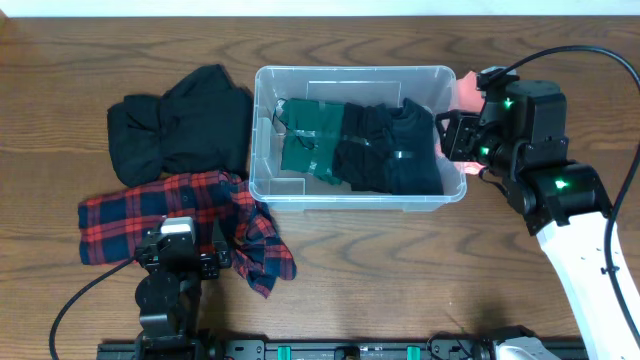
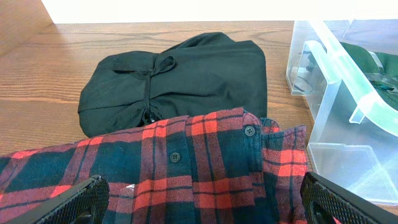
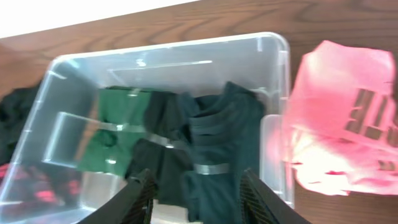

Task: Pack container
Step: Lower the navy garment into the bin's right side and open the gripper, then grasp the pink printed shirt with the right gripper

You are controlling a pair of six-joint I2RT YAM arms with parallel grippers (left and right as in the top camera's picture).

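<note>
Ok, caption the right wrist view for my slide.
Open right tool over the container holding a green garment and black garments; pink garment outside.

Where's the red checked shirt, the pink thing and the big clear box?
red checked shirt [image 2: 205, 155], left wrist view, middle of the fabric
pink thing [image 3: 333, 118], right wrist view, its middle
clear box [image 1: 350, 70], overhead view, its far rim

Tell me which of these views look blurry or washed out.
Right wrist: soft all over, with the pink garment glowing overexposed beside the bin. Left wrist: sharp on the plaid shirt, but the top strip is blown white. Overhead: evenly lit and crisp, no strong glare.
</note>
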